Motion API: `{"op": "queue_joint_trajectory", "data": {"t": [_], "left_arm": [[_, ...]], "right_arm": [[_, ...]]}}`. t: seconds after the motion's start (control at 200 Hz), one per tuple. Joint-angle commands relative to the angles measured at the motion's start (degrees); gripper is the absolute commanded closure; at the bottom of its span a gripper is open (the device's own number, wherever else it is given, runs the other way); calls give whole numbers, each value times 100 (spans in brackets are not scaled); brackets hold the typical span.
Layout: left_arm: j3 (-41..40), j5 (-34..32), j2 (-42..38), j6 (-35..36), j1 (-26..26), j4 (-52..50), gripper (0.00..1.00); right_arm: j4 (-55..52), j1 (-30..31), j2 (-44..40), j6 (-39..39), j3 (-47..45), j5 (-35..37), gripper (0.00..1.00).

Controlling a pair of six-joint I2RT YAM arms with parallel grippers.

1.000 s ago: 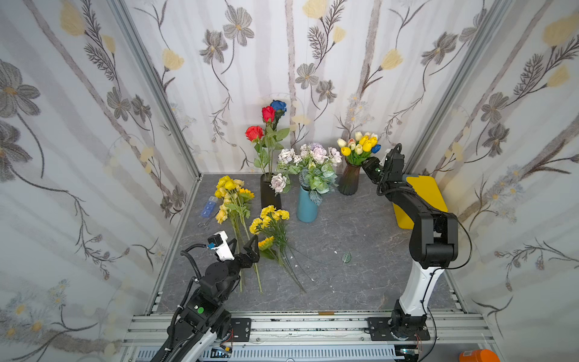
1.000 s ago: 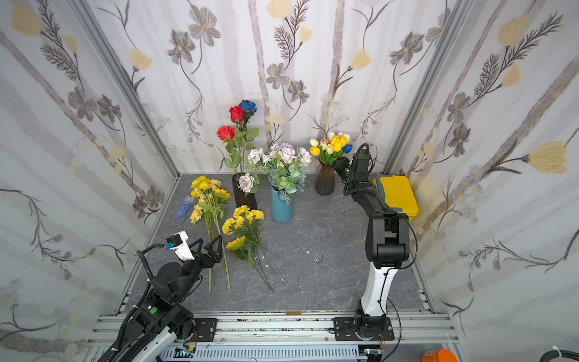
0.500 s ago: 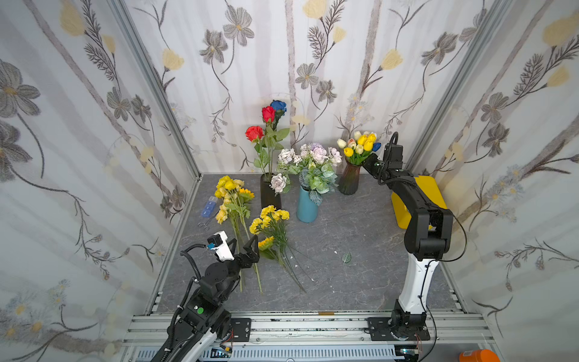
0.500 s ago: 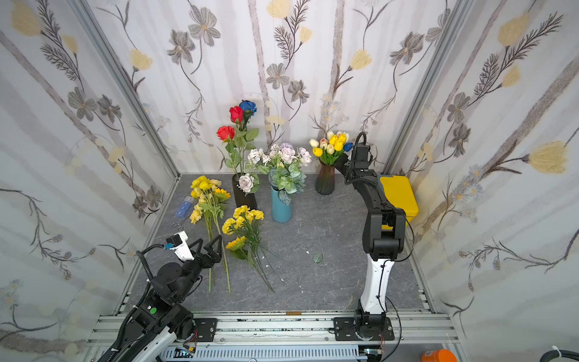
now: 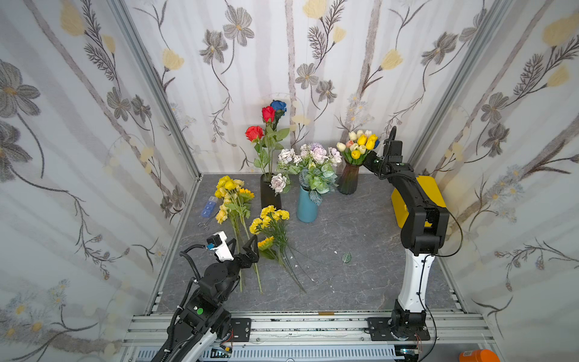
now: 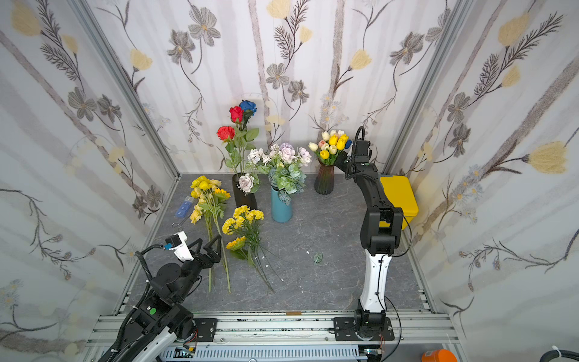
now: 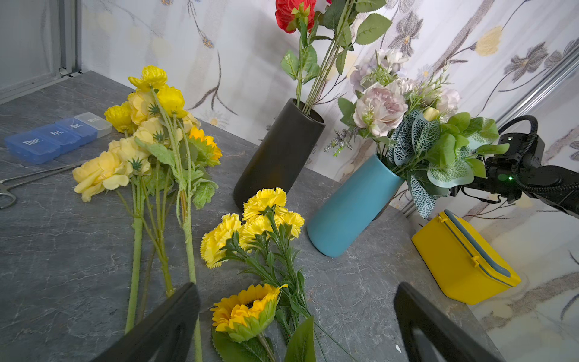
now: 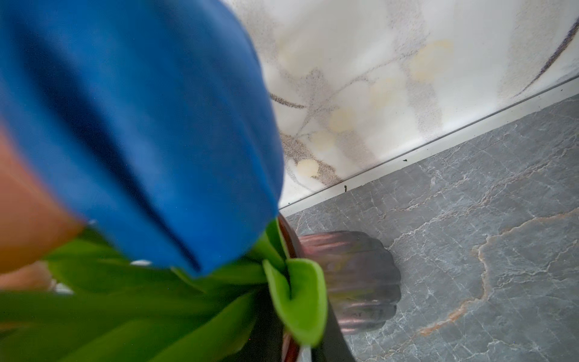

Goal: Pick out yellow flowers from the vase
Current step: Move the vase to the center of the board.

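A dark ribbed vase point(image 5: 348, 180) point(image 6: 324, 180) at the back right holds small tulips, among them yellow flowers point(image 5: 366, 142) point(image 6: 336, 142) and a blue one point(image 8: 141, 125). My right gripper point(image 5: 371, 158) point(image 6: 343, 156) point(image 8: 297, 313) reaches into the foliage just above the vase rim. Its dark fingers point(image 8: 338, 341) are behind a folded green leaf; which stem it belongs to is hidden. More yellow flowers lie on the table: a bunch point(image 5: 230, 194), carnations point(image 5: 269, 216) point(image 7: 266, 219) and a sunflower point(image 7: 247, 310). My left gripper point(image 5: 243, 246) point(image 6: 206, 246) point(image 7: 297, 313) hovers open over them, holding nothing.
A black vase point(image 5: 270, 196) with red and blue roses and a teal vase point(image 5: 307, 207) with pale blooms stand at the back. A yellow box point(image 5: 429, 194) sits by the right wall. A blue pill box point(image 5: 208, 207) and scissors point(image 5: 203, 224) lie left; a loose leaf point(image 5: 346, 257) lies mid-table.
My right gripper has pushed up and in against the tulip bunch and its jaws have narrowed in the foliage. The left arm has stayed still.
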Motion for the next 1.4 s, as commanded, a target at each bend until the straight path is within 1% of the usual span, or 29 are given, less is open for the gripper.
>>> {"op": "queue_joint_trajectory", "data": {"t": [0.0, 0.055, 0.17, 0.345, 0.614, 0.819, 0.964, 1.079, 1.299, 1.394], "left_arm": [[13, -80, -23, 14, 0, 50, 0], [13, -83, -38, 11, 0, 39, 0], [10, -92, -34, 11, -2, 42, 0], [-6, -128, -30, 21, 0, 57, 0], [-25, -129, -23, 19, 2, 49, 0], [-31, -136, -7, 27, 0, 60, 0], [-31, -124, 7, 43, -1, 96, 0], [-22, -119, 69, 54, 2, 94, 0], [6, -136, 62, 80, 0, 110, 0], [17, -115, 88, 92, 0, 110, 0]], "right_arm": [[-580, 9, 103, -305, 207, 135, 87], [-598, -3, 103, -335, 234, 175, 87], [-657, 8, 101, -407, 358, 143, 92], [-852, 15, 111, -470, 584, 32, 93], [-1162, -2, -86, -588, 596, -161, 97], [-1646, -1, -291, -721, 561, -430, 100], [-1563, 6, -633, -765, 95, -528, 100], [-1300, 6, -1014, -721, -482, -628, 100], [-506, -2, -2013, -606, -2232, -613, 100], [-326, -10, -2354, -601, -2729, -595, 100]]}}
